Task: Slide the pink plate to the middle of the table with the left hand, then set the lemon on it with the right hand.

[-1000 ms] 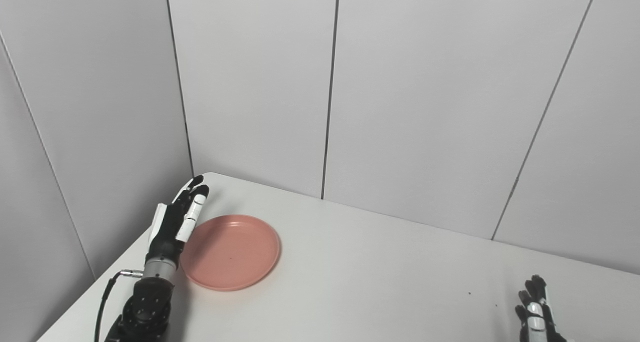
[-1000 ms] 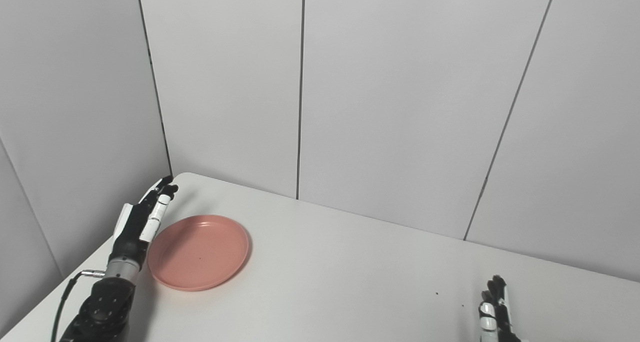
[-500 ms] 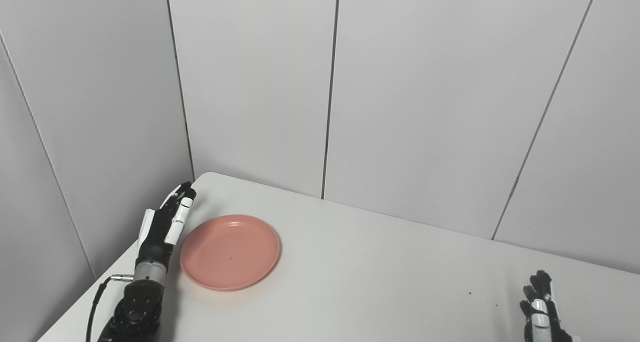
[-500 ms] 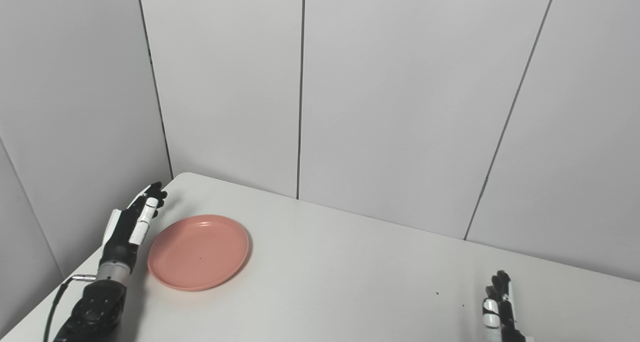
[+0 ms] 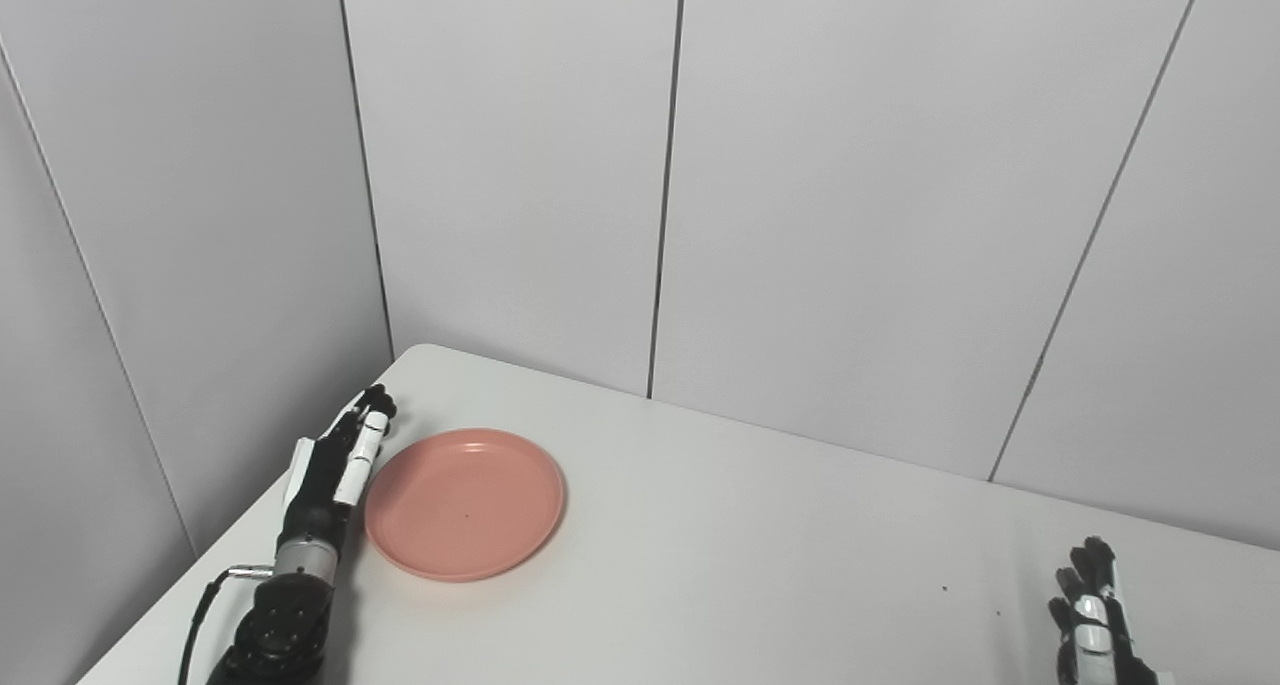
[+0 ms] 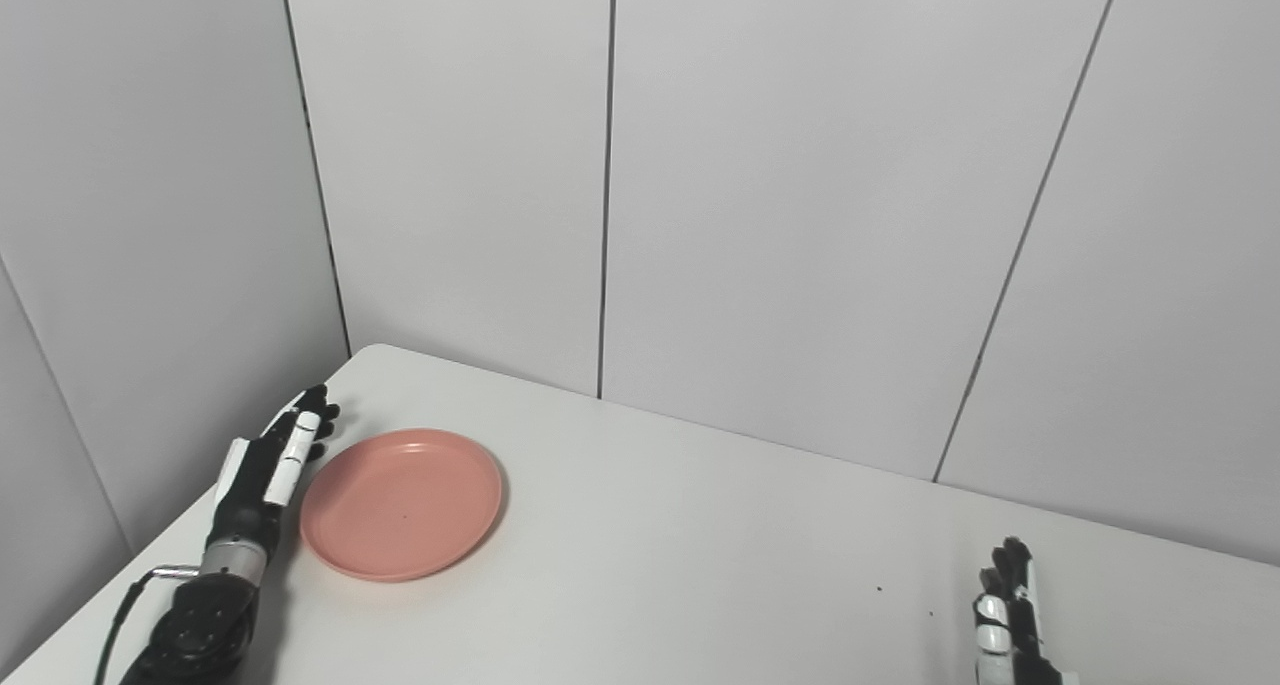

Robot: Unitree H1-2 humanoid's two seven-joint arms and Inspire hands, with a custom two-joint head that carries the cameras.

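Pink plate (image 5: 465, 503) flat near table's (image 5: 760, 565) left edge. Left hand (image 5: 335, 460) just beside its rim, fingers straight, empty. Right hand (image 5: 1095, 615) at bottom edge, fingers extended, holding nothing.

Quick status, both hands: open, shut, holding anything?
Left hand: open, fingers straight, beside the pink plate, holding nothing.
Right hand: open, fingers up at the bottom edge, holding nothing; partly cut off.

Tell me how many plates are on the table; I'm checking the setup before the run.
1. The pink plate lies flat near the table's left end, just right of the left hand. The table's near edge is out of view, so more could be hidden there.
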